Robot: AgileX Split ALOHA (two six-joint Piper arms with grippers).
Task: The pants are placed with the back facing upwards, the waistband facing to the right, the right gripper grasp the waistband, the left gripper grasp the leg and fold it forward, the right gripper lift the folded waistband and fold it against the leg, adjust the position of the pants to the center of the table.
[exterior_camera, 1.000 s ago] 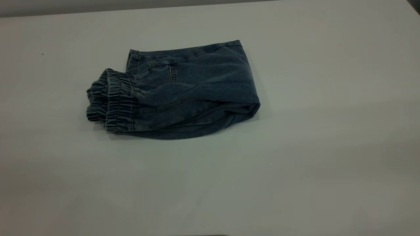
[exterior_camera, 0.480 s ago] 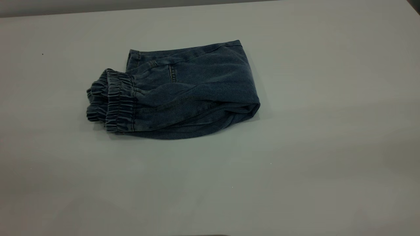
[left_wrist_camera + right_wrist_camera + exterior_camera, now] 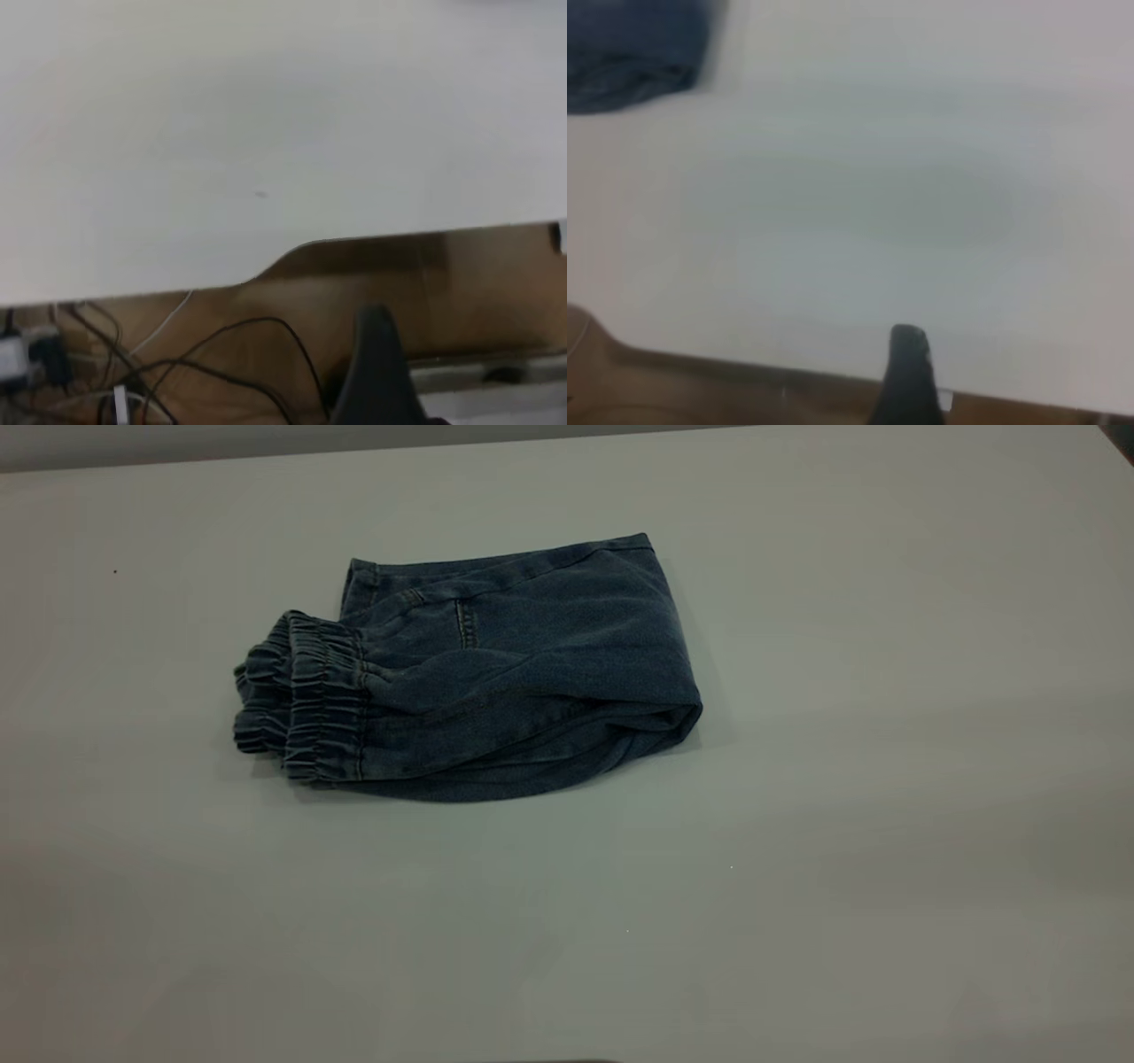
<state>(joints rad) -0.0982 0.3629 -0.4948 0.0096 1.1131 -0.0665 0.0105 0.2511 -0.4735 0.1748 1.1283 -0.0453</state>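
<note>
The pants (image 3: 523, 646) lie folded into a compact blue denim bundle on the white table (image 3: 797, 850), left of its middle. The gathered waistband (image 3: 306, 700) sits on top at the bundle's left end, and a rounded fold forms the right end. The leg shows on the outside of the fold. Neither gripper appears in the exterior view. My left gripper (image 3: 376, 376) hangs beyond the table's edge over the floor. My right gripper (image 3: 908, 376) is at the table's edge, well away from the pants (image 3: 629, 49), with nothing in it that I can see.
Past the table's edge (image 3: 266, 270) in the left wrist view lies a brown floor with black and white cables (image 3: 177, 359). Bare tabletop (image 3: 921, 177) stretches between the right gripper and the pants.
</note>
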